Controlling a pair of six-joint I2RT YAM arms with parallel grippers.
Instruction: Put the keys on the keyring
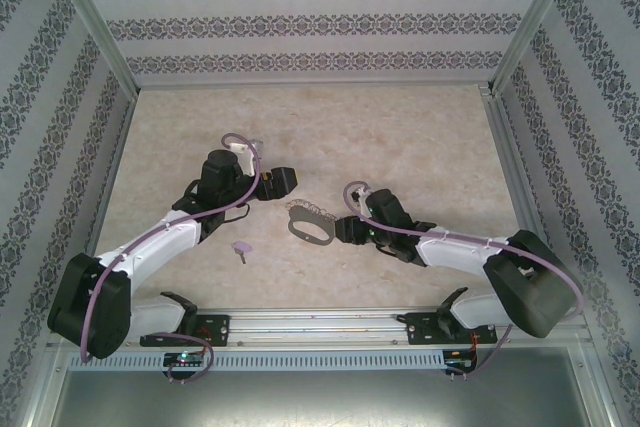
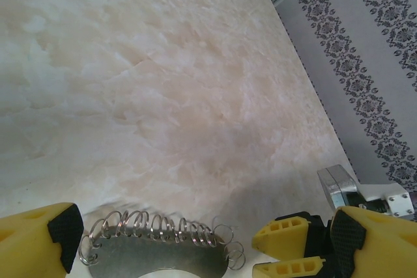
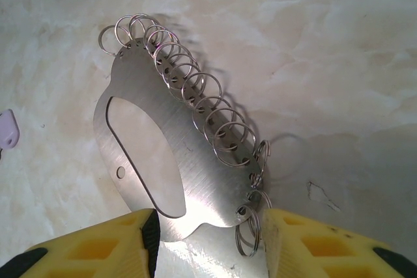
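The keyring (image 1: 310, 222) is a flat grey metal plate with an oval cut-out and a row of several wire rings; it lies mid-table. In the right wrist view my right gripper (image 3: 208, 245) straddles the near end of the keyring (image 3: 169, 154), yellow fingers (image 3: 98, 252) close on both sides, a slim gap left at the rings. My left gripper (image 2: 208, 252) hovers wide open over the far end of the keyring (image 2: 163, 258), with the right gripper's fingertips (image 2: 290, 245) beside it. The lilac key (image 1: 242, 248) lies alone on the table left of the keyring, at the left edge as key (image 3: 8, 128).
Patterned walls (image 1: 320, 17) enclose the marbled tabletop (image 1: 400, 137) on three sides. A metal rail (image 1: 320, 322) runs along the near edge by the arm bases. Open table stretches behind both grippers.
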